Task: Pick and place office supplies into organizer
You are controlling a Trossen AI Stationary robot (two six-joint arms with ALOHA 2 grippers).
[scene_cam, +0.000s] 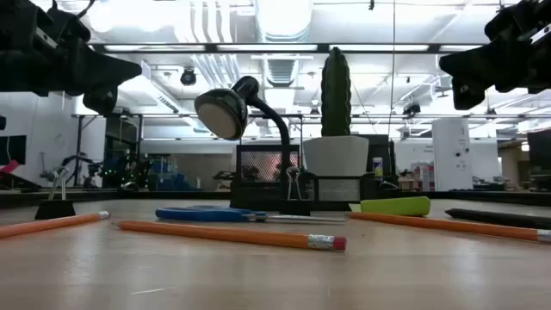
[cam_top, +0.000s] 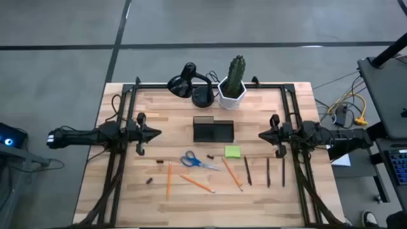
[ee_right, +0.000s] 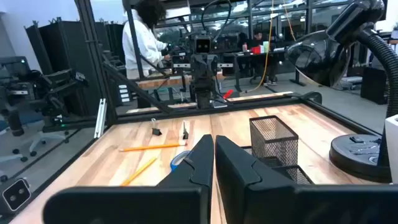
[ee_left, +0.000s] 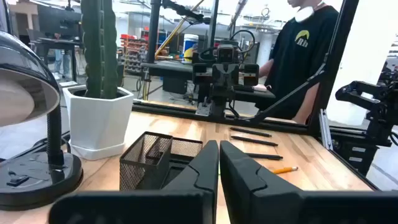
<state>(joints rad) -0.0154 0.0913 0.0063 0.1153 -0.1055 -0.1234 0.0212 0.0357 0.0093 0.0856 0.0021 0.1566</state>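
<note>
Hovering apart, my left hand and right hand are both clenched, empty; the high and low views show the organizer between them.

My left arm lies stretched level along the left side of the table, reaching inward toward the middle. Its left gripper hangs above the tabletop, touching nothing, and my left wrist camera shows the two dark fingers pressed nearly together with only a thin slit between them. My right arm mirrors it from the right side, also level and pointing inward. The right gripper hovers above the surface too, its fingers drawn close together, holding nothing. The two grippers face each other across the centre, well apart. From the low camera both sit high above the table.
</note>
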